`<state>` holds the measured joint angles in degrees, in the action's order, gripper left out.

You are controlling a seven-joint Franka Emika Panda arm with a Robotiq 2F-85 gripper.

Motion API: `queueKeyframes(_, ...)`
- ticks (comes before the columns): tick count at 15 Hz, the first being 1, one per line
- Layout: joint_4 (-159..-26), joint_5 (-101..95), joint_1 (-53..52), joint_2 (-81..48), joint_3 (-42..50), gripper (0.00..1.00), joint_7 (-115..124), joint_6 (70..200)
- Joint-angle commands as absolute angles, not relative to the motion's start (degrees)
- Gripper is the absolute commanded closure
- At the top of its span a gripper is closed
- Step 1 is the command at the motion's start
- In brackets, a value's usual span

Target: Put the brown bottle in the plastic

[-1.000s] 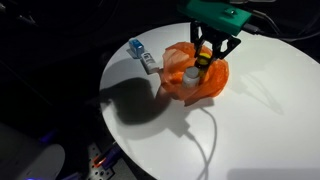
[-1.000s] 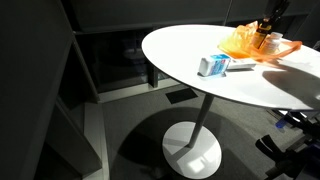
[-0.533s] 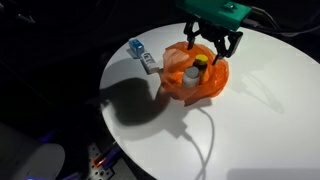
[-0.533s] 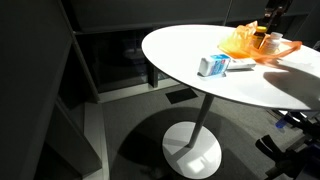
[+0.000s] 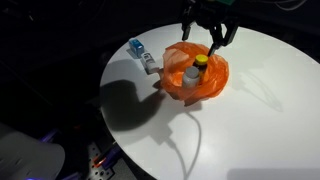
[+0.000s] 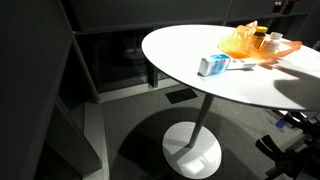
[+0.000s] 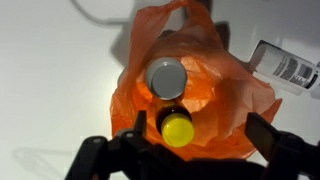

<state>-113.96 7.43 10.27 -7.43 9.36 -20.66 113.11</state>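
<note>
Now: brown bottle (image 7: pixel 177 128) bagged, gripper (image 5: pixel 200 38) empty

Your gripper hangs spread wide, holding nothing. Directly below, the yellow-capped brown bottle stands inside the orange plastic bag (image 5: pixel 213 82), beside a grey-capped jar (image 7: pixel 167 77), on the white surface (image 5: pixel 260 120).

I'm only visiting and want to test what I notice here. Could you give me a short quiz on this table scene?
1. True or false: the gripper is clamped on the brown bottle.
2. The bottle's cap is: A red, B yellow, C blue.
3. Fill in: the bottle sits inside the orange ____.
Key: 1 false, it is open above it; 2 B; 3 bag.
</note>
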Motion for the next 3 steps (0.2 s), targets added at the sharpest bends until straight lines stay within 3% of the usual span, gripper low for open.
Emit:
queueKeyframes(1,-114.1,6.8,10.5,-6.9,9.0,0.0,-19.8,112.7)
queueKeyframes(3,-114.6,6.4,10.4,-5.9,9.0,0.0,-19.1,112.3)
